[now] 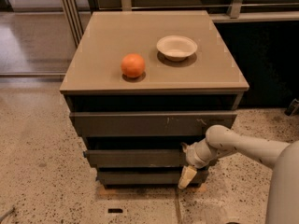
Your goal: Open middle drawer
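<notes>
— Where's the gripper?
— At the right end of the middle drawer, second front below the desk's front edge. Fingers apart: one above it, one hanging below.

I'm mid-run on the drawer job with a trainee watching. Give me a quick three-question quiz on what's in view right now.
1. True or false: the orange lies inside the bowl.
2. The tool is at which part of the middle drawer front? A: left end. B: centre. C: right end.
3. Which drawer front bears pale scratch marks?
Key: 1 false, they sit apart on the cabinet top. 2 C. 3 the top drawer.
</notes>
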Tool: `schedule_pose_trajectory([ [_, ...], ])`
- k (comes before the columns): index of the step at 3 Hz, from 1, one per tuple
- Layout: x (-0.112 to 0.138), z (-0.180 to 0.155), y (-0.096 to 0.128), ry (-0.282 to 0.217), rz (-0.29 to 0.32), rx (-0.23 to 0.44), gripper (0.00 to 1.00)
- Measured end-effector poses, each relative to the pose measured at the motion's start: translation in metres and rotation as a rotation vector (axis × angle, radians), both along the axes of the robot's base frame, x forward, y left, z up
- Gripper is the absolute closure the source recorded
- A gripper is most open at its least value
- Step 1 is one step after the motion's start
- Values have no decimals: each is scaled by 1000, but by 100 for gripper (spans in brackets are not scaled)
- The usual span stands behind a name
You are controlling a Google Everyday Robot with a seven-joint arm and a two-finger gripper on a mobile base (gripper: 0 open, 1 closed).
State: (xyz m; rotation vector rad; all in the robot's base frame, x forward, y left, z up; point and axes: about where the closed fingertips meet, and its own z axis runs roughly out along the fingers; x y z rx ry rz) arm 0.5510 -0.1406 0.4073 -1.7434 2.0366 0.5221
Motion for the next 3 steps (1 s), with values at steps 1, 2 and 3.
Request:
schedule_pose_trajectory([
  [1, -18, 4, 2, 40, 10, 18, 0],
  [2, -18, 7, 2, 40, 10, 18, 0],
  [3, -55, 16, 2, 109, 37, 34, 0],
])
